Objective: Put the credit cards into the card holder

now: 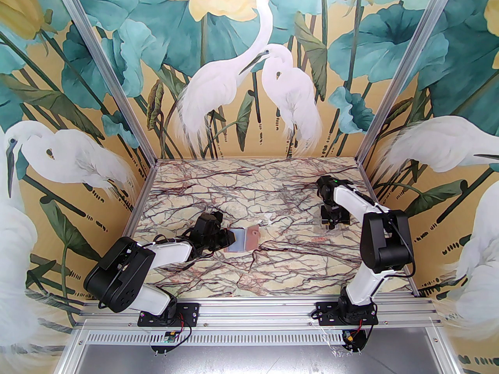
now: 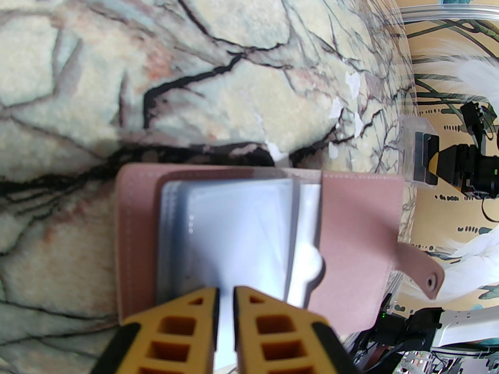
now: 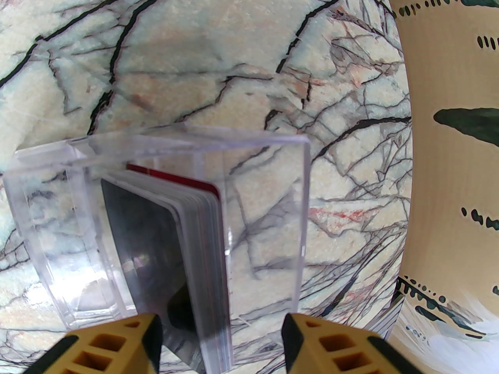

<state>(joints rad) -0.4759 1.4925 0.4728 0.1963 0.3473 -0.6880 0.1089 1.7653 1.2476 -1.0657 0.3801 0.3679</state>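
The dusty-pink card holder (image 2: 358, 224) lies open on the marble table, its closing tab (image 2: 423, 273) pointing right and its pale grey-blue clear sleeves (image 2: 234, 228) showing. My left gripper (image 2: 225, 290) is shut on the near edge of a sleeve. From above, the holder (image 1: 253, 233) lies at table centre with my left gripper (image 1: 230, 240) at its left side. The credit cards (image 3: 156, 240) stand as a stack in a clear box (image 3: 304, 193), a dark card in front and a red one behind. My right gripper (image 3: 221, 318) is open, its fingers on either side of the stack.
The clear box (image 1: 329, 228) sits at the right of the table under my right gripper (image 1: 331, 221). Bare marble lies between the box and the holder. The painted walls stand close behind and to the right of the box.
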